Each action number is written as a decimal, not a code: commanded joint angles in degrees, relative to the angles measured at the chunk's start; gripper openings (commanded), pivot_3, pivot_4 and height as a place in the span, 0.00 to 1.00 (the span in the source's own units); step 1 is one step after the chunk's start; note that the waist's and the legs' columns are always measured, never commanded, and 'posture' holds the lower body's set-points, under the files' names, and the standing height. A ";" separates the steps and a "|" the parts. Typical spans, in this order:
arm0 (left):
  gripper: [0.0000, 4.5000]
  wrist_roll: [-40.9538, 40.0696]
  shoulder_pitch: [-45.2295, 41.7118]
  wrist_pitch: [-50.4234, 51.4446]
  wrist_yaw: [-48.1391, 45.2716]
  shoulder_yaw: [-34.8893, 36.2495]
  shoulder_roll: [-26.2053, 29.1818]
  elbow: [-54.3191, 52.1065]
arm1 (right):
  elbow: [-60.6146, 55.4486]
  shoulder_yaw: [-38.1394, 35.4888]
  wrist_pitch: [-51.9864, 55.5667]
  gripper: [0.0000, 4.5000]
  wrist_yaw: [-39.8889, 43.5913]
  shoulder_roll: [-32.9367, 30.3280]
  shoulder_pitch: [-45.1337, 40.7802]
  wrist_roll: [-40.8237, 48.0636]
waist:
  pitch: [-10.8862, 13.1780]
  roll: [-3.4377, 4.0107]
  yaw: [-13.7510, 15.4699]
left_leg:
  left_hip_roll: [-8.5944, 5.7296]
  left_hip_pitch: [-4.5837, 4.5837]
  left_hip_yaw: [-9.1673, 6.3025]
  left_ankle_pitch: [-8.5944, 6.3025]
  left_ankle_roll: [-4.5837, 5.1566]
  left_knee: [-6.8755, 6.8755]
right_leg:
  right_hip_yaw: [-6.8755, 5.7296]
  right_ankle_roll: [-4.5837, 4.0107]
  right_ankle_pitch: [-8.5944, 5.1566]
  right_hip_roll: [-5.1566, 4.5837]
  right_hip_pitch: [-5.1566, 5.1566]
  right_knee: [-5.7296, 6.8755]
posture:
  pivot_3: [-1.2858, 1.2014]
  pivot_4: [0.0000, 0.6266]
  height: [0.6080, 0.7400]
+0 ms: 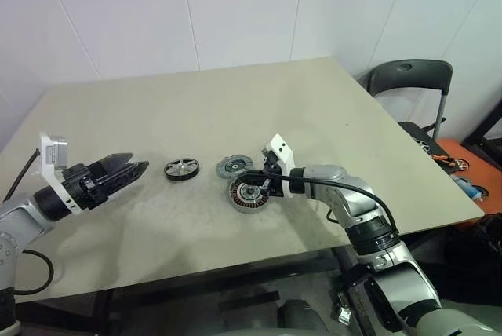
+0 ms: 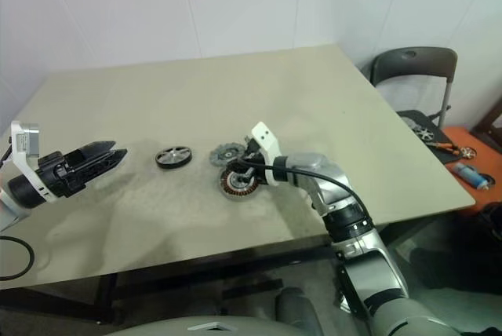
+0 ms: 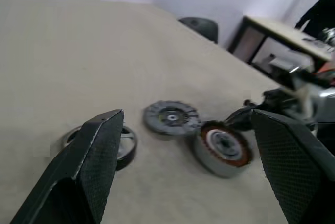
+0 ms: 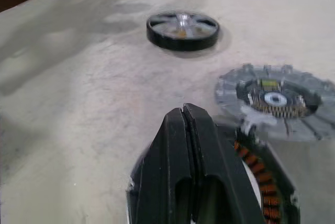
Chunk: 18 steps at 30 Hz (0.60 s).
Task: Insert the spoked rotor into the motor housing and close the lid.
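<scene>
On the beige surface (image 1: pixel 235 108), the spoked rotor (image 1: pixel 181 169) lies unheld left of the motor housing (image 1: pixel 248 194), the lid (image 1: pixel 233 167) just behind it; right hand (image 1: pixel 265 187) pinched shut over the housing, left hand (image 1: pixel 133 169) spread wide, likely about to grasp the rotor.

Your right pincer (image 4: pixel 191 124) covers much of the motor housing (image 4: pixel 272 192), which the frame edge also cuts off. Your left finger (image 3: pixel 99 156) hides part of the spoked rotor (image 3: pixel 125 148).

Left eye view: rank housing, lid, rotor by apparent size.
1. Housing, largest, though the right gripper covers part of it.
2. Rotor and lid look alike; no ranking.
</scene>
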 commanded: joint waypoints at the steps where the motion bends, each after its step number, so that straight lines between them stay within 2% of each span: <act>1: 0.91 38.90 5.51 -37.29 6.52 -15.99 5.74 6.60 | 0.83 -0.04 -2.33 0.01 -0.35 0.44 -0.62 -0.81 | 0.10 0.27 -0.16 | 0.00 0.14 0.04 0.00 -0.03 -0.06 | 0.03 -0.03 0.01 0.00 0.04 0.00 | 0.52 0.00 1.00; 4: 0.91 49.42 0.93 -54.35 10.05 -21.02 5.56 12.74 | 2.71 -0.28 -3.23 0.01 -1.02 1.31 -1.50 -1.22 | 0.09 0.09 0.33 | 0.00 0.17 0.19 0.14 -0.26 -0.43 | 0.21 -0.28 -0.03 0.03 -0.12 -0.04 | 0.52 0.00 1.00; 7: 0.91 62.50 -3.61 -72.25 14.52 -28.09 6.84 19.62 | 3.39 -0.26 -3.73 0.01 -1.62 2.13 -1.76 -1.54 | 0.07 0.03 1.47 | 0.02 0.07 0.10 0.17 -0.30 -0.52 | 0.14 -0.15 0.09 0.03 -0.24 -0.07 | 0.52 0.00 1.00; 8: 0.91 64.41 -5.18 -75.64 15.58 -29.44 6.27 21.30 | 3.45 -0.24 -3.82 0.01 -1.78 2.40 -1.71 -1.65 | 0.08 0.05 1.72 | 0.02 0.07 0.11 0.17 -0.30 -0.56 | 0.14 -0.15 0.09 0.03 -0.24 -0.11 | 0.52 0.00 1.00; 12: 0.91 67.53 -10.34 -83.55 19.29 -31.77 3.80 27.06 | 3.14 -0.29 -4.16 0.01 -2.49 2.73 -0.81 -2.05 | 0.08 0.06 1.68 | 0.01 0.05 0.14 0.15 -0.27 -0.66 | 0.15 -0.14 0.10 -0.01 -0.28 -0.18 | 0.52 0.00 1.00; 18: 0.91 66.71 -10.40 -85.81 17.18 -35.33 1.46 31.84 | 1.33 -0.50 -3.72 0.01 -3.56 2.24 1.33 -2.30 | 0.07 0.06 1.24 | 0.01 0.04 0.15 0.15 -0.24 -0.71 | 0.16 -0.14 0.10 -0.01 -0.36 -0.11 | 0.52 0.00 1.00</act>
